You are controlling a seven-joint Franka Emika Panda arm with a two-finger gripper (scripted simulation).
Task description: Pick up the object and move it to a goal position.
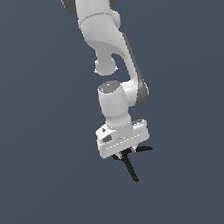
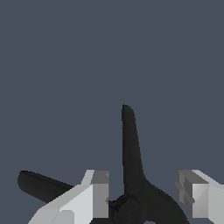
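The arm hangs straight down the middle of the exterior view, its upper links cut off by the frame's top edge. Below the arm's white wrist block sits the gripper, whose fingers are mostly hidden behind that block there. In the wrist view the gripper shows two pale fingers standing apart, with a wide gap between them.

The clamp lies directly beneath the gripper, between the fingers. One thin black handle runs away from the gripper; another splays off past one finger. In the wrist view the clamp has its pivot and looped jaws cut off at the frame edge, and no coloured tip can be made out. Whether the finger pads touch the clamp cannot be told. The surroundings are a uniform dark grey-blue, with no containers to be seen.
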